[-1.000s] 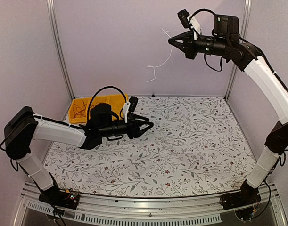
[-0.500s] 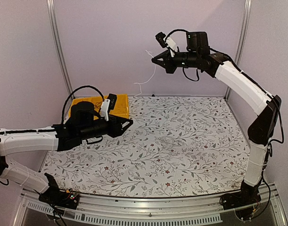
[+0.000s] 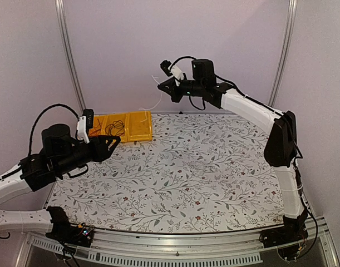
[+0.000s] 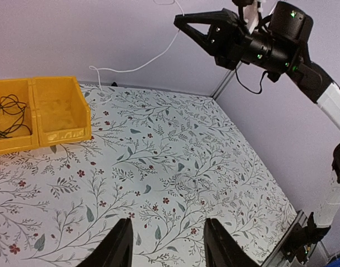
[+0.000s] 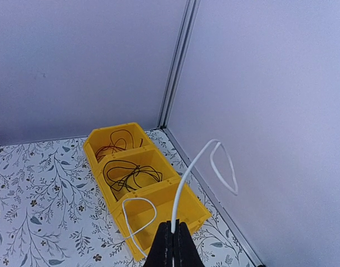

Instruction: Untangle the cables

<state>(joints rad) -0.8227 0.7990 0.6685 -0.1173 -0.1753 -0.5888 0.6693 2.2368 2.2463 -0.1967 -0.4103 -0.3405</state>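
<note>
Toward the empty yellow bin, the white cable has been carried for depositing, pinched in the closed right tool; the left tool is held open, empty.

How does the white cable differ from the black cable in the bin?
The white cable hangs in loose curves; the black cable lies coiled in the middle yellow bin. The white cable is pinched in the right gripper; the black cable is touched by nothing. Both are thin, flexible wires.
</note>
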